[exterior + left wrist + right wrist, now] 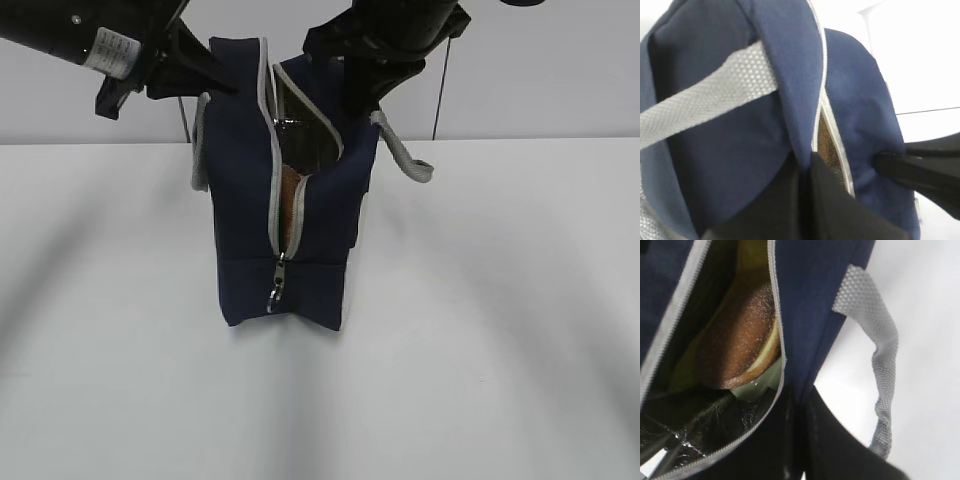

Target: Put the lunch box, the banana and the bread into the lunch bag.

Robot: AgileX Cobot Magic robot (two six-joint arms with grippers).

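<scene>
The navy lunch bag (250,190) stands on end on the white table, its grey zipper partly open at the top. My left gripper (215,80) is shut on the left flap's edge (805,160). My right gripper (358,98) is shut on the right flap's edge (797,405). In the right wrist view the brown bread (740,340) lies inside the bag, with the yellow banana (752,260) behind it and the sage-green lid of the lunch box (760,385) under it. A strip of bread shows through the gap in the exterior view (290,195) and the left wrist view (826,145).
The zipper's ring pull (275,295) hangs low on the bag's front. Grey strap handles hang on both sides (405,155) (705,100) (882,355). The bag's foil lining (700,425) shows inside. The white table (500,330) spreads all around the bag.
</scene>
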